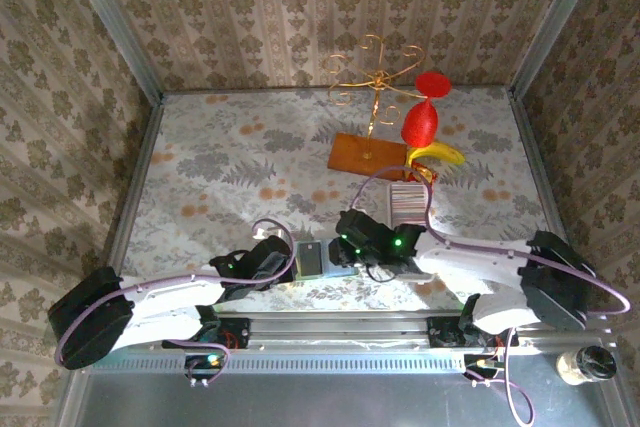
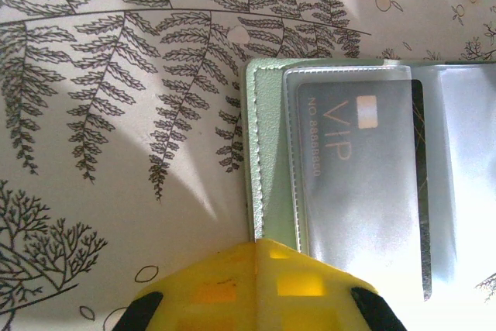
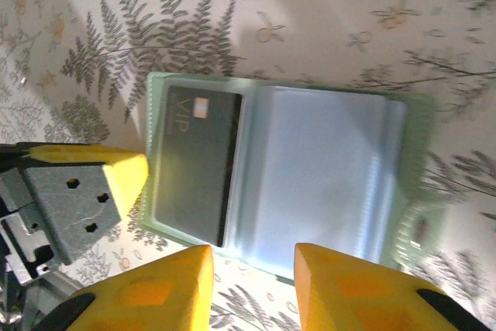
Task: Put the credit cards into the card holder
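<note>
A pale green folding card holder (image 3: 333,168) with clear plastic inner pockets lies opened flat on the fern-patterned table (image 2: 116,114). It sits near the front edge, between the two arms. A dark grey credit card (image 3: 194,164) marked "VIP" in gold sits inside the pocket on the left arm's side, under the clear sleeve. The pockets next to it are washed out by glare.

The left end effector (image 2: 256,257) has its yellow fingers pressed together and pinches the edge of the card holder. Their joined tip is at the holder's stitched edge, just beside the pocket with the card.

The right end effector (image 3: 253,255) hovers at one long edge of the open holder. Its yellow fingers are spread, with nothing between them.

Just to the right of the holder, partly under the right arm, a long white ribbed tray (image 1: 405,202) lies next to a brown wooden board (image 1: 368,155).
</note>
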Controlling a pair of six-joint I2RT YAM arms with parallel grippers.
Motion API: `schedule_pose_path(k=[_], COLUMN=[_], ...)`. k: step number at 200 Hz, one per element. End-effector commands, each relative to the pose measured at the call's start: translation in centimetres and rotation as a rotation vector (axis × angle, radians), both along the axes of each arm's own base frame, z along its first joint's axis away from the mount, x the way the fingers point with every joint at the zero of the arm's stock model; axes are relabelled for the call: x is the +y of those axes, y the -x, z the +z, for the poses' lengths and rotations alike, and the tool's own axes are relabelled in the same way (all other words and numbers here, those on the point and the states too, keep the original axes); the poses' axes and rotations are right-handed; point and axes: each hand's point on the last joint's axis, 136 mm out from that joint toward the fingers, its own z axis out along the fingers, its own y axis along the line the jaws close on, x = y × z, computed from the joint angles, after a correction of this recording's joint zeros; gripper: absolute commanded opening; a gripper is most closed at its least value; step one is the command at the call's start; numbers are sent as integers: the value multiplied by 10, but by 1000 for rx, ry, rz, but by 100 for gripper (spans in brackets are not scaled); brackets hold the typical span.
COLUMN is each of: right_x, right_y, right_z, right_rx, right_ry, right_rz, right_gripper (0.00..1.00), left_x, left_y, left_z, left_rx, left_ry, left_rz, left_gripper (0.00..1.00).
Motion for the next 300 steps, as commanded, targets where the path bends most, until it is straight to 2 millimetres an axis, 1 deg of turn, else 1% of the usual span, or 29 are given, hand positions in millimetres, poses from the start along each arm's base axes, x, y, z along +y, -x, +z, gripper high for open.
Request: schedule_pose_path(k=[1, 32, 77, 115, 129, 132, 138, 212, 257, 300], right_x=[-26, -30, -14, -11, -9, -9, -9, 5, 6, 1], right_y=[-2, 4, 4, 2, 2, 3, 3, 6, 7, 11], right_z=[-3, -13, -19, -24, -22, -29, -30, -37, -43, -54], right_rx=[-35, -9, 18, 31, 35, 47, 52, 85, 101, 128], right_ry=[50, 52, 28, 43, 38, 56, 60, 47, 57, 96], right_rz=[-92, -87, -65, -69, -67, -67, -67, -34, -30, -34], right_gripper=[33, 34, 34, 36, 36, 36, 36, 36, 36, 38], left_x=[12, 13, 14, 14, 14, 14, 14, 14, 13, 13], left_y=[6, 6, 7, 7, 6, 6, 6, 7, 7, 7], left_z=[-12, -11, -11, -10, -10, -10, -10, -11, -12, -13], left_rx=[33, 27, 24, 22, 21, 21, 21, 22, 23, 25], left_ry=[-42, -37, -32, -29, -28, -28, -28, -28, -29, -25], left_rz=[16, 19, 21, 23, 23, 22, 25, 21, 18, 18], left_gripper=[0, 0, 0, 0, 0, 0, 0, 0, 0, 0])
